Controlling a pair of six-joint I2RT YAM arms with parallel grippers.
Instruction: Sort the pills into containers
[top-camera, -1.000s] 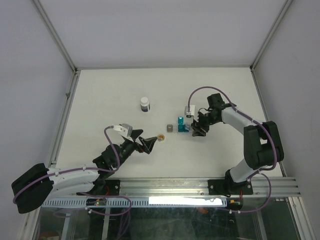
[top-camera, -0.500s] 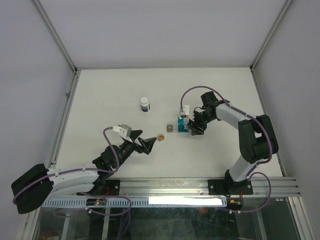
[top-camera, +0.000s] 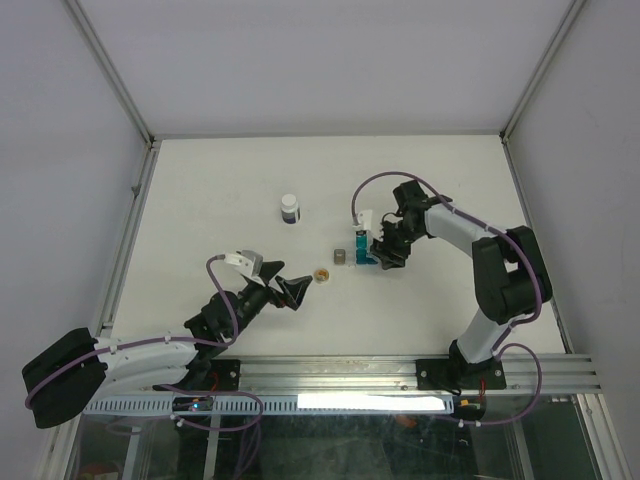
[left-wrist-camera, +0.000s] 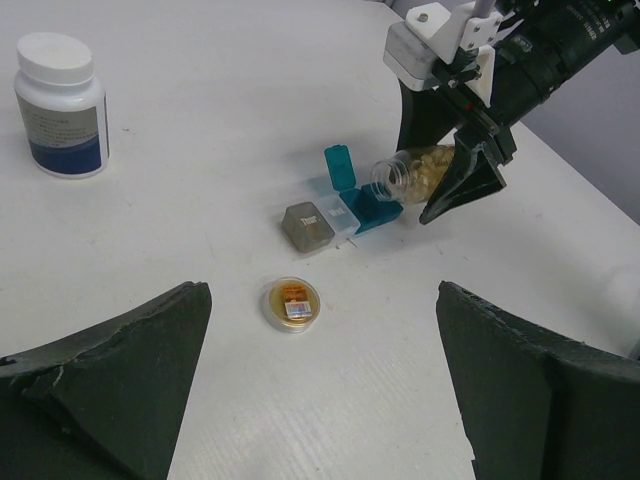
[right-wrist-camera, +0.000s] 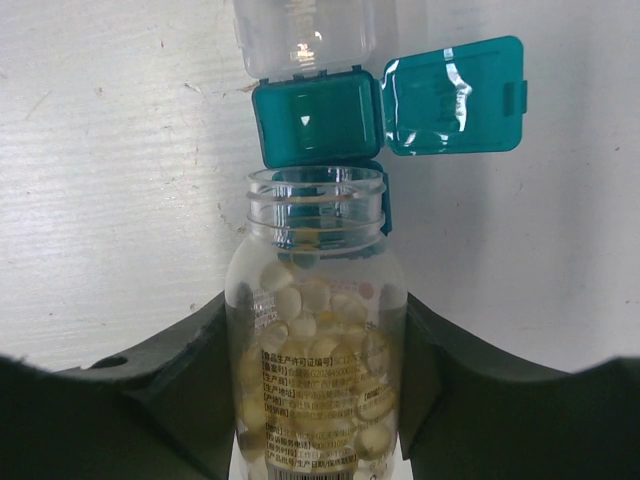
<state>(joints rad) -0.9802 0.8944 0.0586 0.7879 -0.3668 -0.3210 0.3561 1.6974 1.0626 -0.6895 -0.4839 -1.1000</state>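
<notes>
My right gripper (top-camera: 386, 256) is shut on a clear, uncapped bottle (right-wrist-camera: 315, 370) full of pale pills (right-wrist-camera: 290, 300). The bottle lies tilted, its mouth just over the teal container (right-wrist-camera: 315, 120), whose lid (right-wrist-camera: 455, 95) is swung open to the side. A clear compartment (left-wrist-camera: 340, 215) joins the teal container (left-wrist-camera: 374, 210) to the grey container (left-wrist-camera: 307, 227), which has its lid down. My left gripper (left-wrist-camera: 320, 390) stands wide open low over the table, just short of a round yellow cap (left-wrist-camera: 293, 303), with nothing between its fingers.
A white bottle (top-camera: 290, 209) with a blue label and white cap stands upright behind and to the left of the containers. Metal frame rails border the white table on the left, far and right sides.
The right gripper has carried the clear bottle leftwards, bringing its mouth up to the open teal container. The left arm has hardly moved.
</notes>
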